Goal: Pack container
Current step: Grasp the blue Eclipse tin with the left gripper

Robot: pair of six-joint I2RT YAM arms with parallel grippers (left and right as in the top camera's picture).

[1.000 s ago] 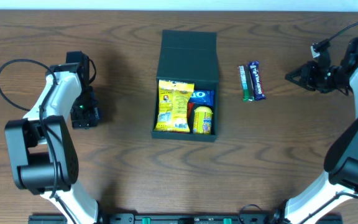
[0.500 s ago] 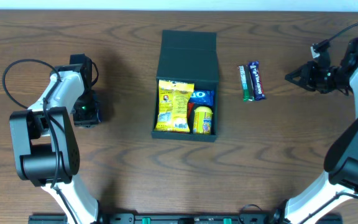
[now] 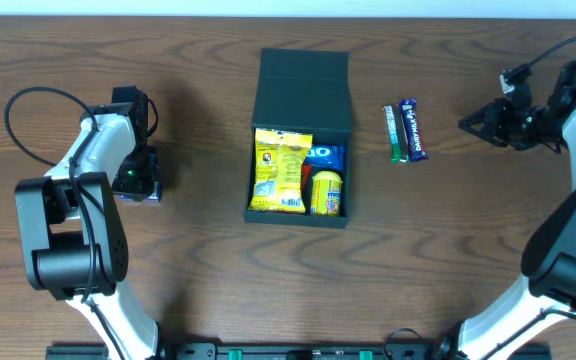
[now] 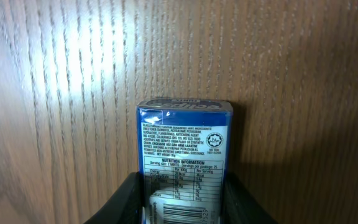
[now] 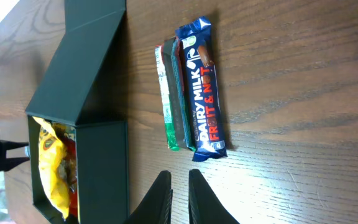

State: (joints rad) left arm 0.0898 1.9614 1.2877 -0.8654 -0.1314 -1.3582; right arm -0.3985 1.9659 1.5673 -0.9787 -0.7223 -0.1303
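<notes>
The dark green container stands open mid-table, its flap lid laid back. Inside lie a yellow snack bag, a blue packet and a small yellow can. At the left, my left gripper points down at the table, its jaws pressed against both sides of a small blue mint box with a nutrition label. Far right, my right gripper hovers shut and holds nothing. A blue Dairy Milk bar and a green bar lie side by side just ahead of it.
Both bars lie to the right of the container. A black cable loops over the table by the left arm. Bare wooden table runs along the front.
My left gripper's jaws have come together onto the blue mint box, and the arm has shifted slightly. The right arm has not moved.
</notes>
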